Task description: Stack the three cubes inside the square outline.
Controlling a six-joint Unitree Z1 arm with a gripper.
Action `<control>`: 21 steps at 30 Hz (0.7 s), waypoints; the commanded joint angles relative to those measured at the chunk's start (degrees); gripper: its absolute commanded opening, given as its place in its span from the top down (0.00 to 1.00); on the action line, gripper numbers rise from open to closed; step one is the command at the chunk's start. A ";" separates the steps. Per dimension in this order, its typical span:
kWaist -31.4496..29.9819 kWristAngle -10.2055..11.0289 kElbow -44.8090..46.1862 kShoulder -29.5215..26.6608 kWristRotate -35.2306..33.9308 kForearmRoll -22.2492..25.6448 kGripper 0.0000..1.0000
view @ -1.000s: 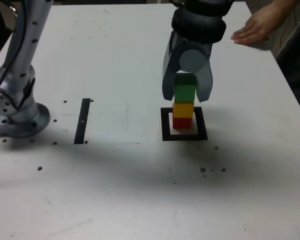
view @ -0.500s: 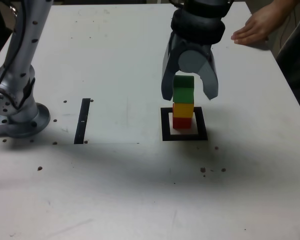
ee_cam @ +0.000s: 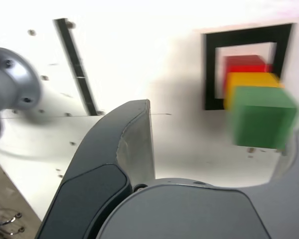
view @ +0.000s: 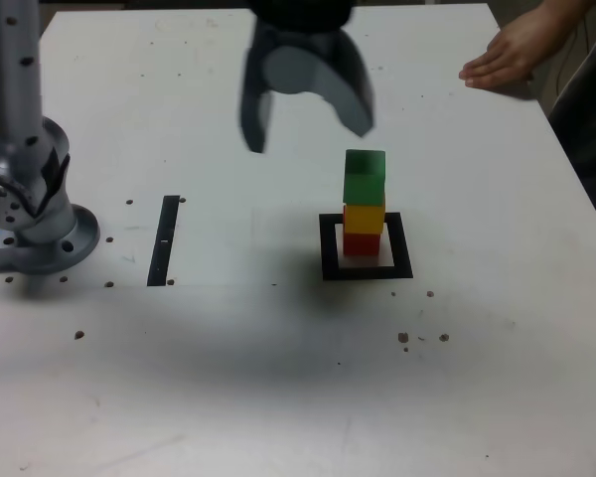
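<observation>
**Three cubes stacked in the outline; end effector clear of the tower**

Three cubes stand as one column: red cube [view: 362, 243] at the base, yellow cube [view: 364, 218] on it, green cube [view: 365, 177] on top. The red one sits on the white centre of the square outline [view: 327, 248], inside the black border. The green cube looks turned a little relative to the yellow one, yet rests fully on it.

End effector [view: 308, 114]: jaws spread wide, nothing between them, nothing in contact. It hangs above the worktop, up and toward the exterior view's left of the tower, well apart from the green cube. The wrist view shows one finger [ee_cam: 134, 134] in the foreground with the stack off to its side.

Step in hand, as I judge it: stacking is done and this is the retreat after release. The next move calls for little more than keeping the arm's path away from the column, since a brush against the top cube would likely topple all three. No further grasp appears needed.

Surface: white worktop [view: 228, 378], matt, with scattered small dark specks. A thin black strip [view: 164, 239] lies near the arm base [view: 35, 234] at the exterior view's left.

Room: a person's hand [view: 507, 50] rests flat on the far corner at the exterior view's right. Dark surroundings beyond the edges; nothing else readable.
</observation>
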 commanded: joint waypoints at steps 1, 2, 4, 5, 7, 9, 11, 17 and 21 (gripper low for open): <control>0.09 0.07 3.05 -1.96 -0.43 -0.92 0.00; 0.09 0.01 5.08 -2.92 -0.63 -1.73 0.00; 0.09 -0.19 9.51 -4.77 -1.01 -3.76 0.00; 0.09 -0.41 12.72 -6.01 -1.21 -5.37 0.00; 0.09 -0.85 17.76 -7.84 -1.42 -7.94 0.00; 0.09 -1.38 22.84 -9.65 -1.57 -10.57 0.00; 0.09 -2.00 27.59 -11.20 -1.67 -13.10 0.00; 0.09 -3.55 40.27 -14.32 -1.71 -20.83 0.00; 0.09 -3.91 46.96 -16.03 -1.67 -25.40 0.00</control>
